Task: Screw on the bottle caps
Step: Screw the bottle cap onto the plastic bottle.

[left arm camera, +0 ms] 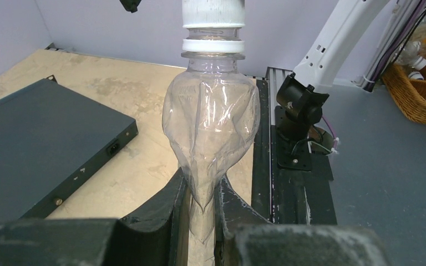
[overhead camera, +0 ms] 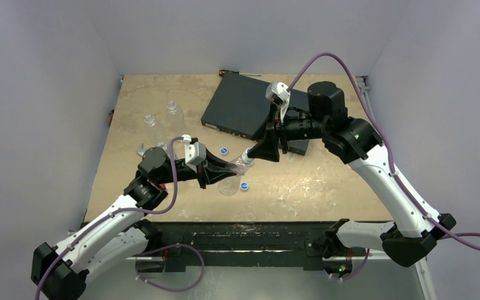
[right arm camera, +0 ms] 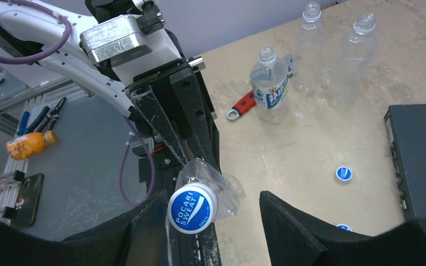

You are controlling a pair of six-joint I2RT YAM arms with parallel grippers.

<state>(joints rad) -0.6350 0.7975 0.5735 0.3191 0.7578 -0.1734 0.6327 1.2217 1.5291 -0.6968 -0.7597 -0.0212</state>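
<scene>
Beige tabletop (overhead camera: 325,187) below, and the left claw (left arm camera: 201,191) is clamped hard on a clear bottle (left arm camera: 211,116). Its thin wall buckles between the fingers (left arm camera: 166,216): light, soft stuff that will likely flex under a twist. The blue cap (right arm camera: 192,209) sits on the neck inside the right claw (right arm camera: 209,199), jaws spread either side, not yet gripping. Best hold: the cap's stiff rim. Beyond that claw lie a loose cap (right arm camera: 344,173), black box (right arm camera: 416,160), standing bottles (right arm camera: 269,88) and wrench (right arm camera: 243,105), none in the way.

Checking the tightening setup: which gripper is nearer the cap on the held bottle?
Right. The right gripper straddles the cap, a finger on each side; the left gripper clamps the bottle around the middle of its body, away from the cap.
</scene>
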